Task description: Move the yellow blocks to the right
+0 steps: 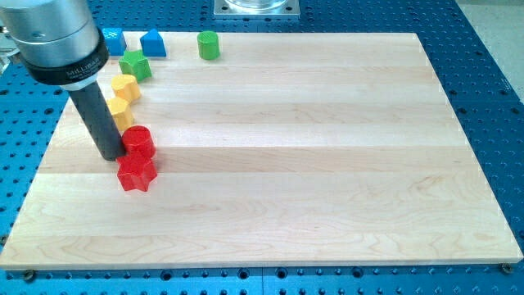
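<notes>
My tip stands on the board at the far left side. It is a plain rod, so it has nothing to spread or press together, and it pinches nothing. The tip is just beside the red cylinder, on its left, and seems to touch it. A red star lies just below this cylinder and touches it.

The two yellow blocks are at the left, above the tip. One yellow block is clear to see, near the green star. The other yellow block is partly hidden behind the rod, so I cannot tell its shape.

At the top left are two blue blocks: one half hidden by the arm, one like a small house. A green cylinder stands to their right, apart.
</notes>
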{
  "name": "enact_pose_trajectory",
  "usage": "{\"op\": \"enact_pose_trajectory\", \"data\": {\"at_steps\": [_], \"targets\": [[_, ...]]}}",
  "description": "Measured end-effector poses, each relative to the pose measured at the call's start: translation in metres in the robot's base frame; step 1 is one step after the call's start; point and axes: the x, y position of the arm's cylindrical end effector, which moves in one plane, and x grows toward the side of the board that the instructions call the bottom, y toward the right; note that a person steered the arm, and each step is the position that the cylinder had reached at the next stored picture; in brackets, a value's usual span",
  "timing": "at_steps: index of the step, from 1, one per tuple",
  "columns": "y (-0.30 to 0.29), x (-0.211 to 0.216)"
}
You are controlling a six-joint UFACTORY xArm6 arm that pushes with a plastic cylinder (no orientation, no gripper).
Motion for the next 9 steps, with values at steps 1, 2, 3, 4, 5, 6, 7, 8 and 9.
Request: {"op": "enact_pose_trajectory", "data": {"at_steps": [1,2,3,4,5,6,7,8,9], "targets": [[-0.03,-0.026],[-0.033,-0.041],[-0.033,-0.048],[-0.033,-0.053],[-0.026,-0.054],[0.015,-0.054],[0.054,-0.052],[-0.065,-0.037],[-0.094,-0.043]]}}
